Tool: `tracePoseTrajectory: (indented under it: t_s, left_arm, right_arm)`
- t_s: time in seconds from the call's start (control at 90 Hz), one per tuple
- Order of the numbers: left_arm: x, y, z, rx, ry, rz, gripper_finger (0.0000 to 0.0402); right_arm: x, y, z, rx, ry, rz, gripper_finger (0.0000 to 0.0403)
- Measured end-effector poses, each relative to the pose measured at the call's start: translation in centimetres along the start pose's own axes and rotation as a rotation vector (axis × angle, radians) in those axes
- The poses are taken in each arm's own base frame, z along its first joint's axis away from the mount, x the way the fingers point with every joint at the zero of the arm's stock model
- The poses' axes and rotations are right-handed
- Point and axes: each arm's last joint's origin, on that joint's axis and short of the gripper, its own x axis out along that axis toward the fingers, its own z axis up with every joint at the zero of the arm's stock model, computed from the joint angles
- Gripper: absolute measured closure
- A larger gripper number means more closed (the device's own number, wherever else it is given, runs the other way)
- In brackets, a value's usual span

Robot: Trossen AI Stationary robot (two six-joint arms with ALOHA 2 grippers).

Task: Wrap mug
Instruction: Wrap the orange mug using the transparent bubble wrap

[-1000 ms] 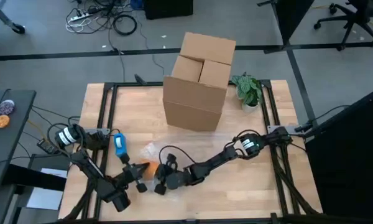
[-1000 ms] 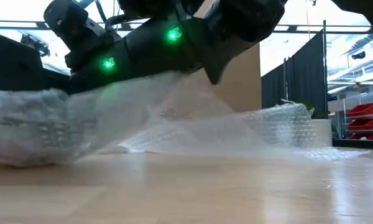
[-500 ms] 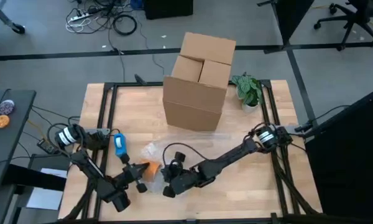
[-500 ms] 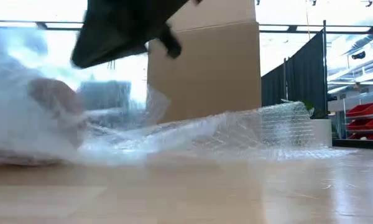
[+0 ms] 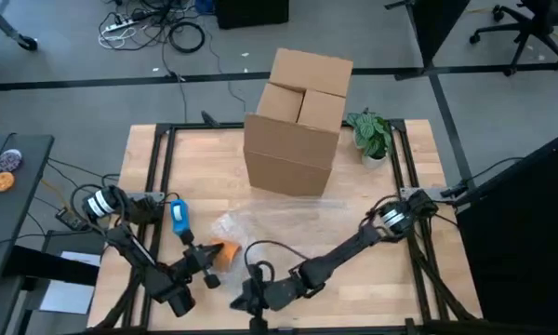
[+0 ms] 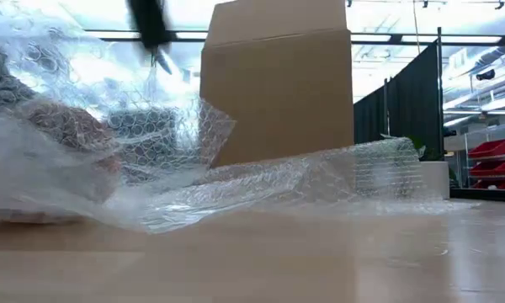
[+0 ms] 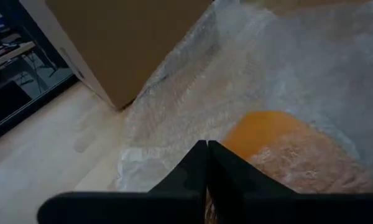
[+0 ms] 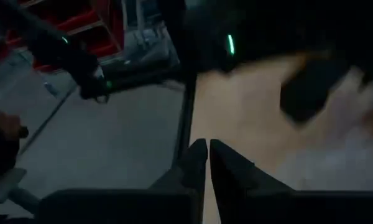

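Though bubble wrap veils orange mug (rim hidden), both jaws closed.

Even overhead light falls on my counter from above, with soft shadows. At counter level the bright ceiling washes out behind the bubble wrap, which glints, and a dark streak up top is motion-blurred. My right wrist view is dim and smeared; my left is dim too, the near mug soft.
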Motion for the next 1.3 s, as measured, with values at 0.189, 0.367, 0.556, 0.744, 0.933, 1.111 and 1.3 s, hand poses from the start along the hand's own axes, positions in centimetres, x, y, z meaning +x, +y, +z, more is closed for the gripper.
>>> tracePoseTrajectory:
  t_s: [0.189,0.367,0.556,0.744,0.933,1.111,1.3]
  left_arm:
    - [0.0,0.0,0.0,-0.003,0.001,-0.001,0.0401]
    - [0.0,0.0,0.0,-0.002,0.003,0.000,0.0401]
    - [0.0,0.0,0.0,-0.002,0.002,0.000,0.0401]
    - [0.3,0.0,0.1,-0.006,0.000,0.009,0.0401]
    - [0.6,0.2,0.2,0.002,0.006,0.027,0.0401]
    - [0.6,0.2,0.2,0.006,0.006,0.029,0.0401]
    - [0.6,0.2,0.2,0.009,0.005,0.031,0.0401]
  right_arm:
    - [1.4,-3.5,-2.8,-0.035,-0.033,-0.381,0.0403]
    - [1.5,-5.1,-1.9,-0.070,-0.030,-0.464,0.0403]
    - [1.5,-6.2,-0.5,-0.167,-0.029,-0.492,0.0403]
    - [2.8,-9.1,0.7,-0.237,-0.039,-0.442,0.0403]
    - [4.7,-12.2,0.0,-0.171,-0.089,-0.335,0.0403]
    - [5.0,-12.3,-0.8,-0.132,-0.110,-0.377,0.0403]
    - [4.0,-10.1,-0.6,-0.119,-0.058,-0.380,0.0403]
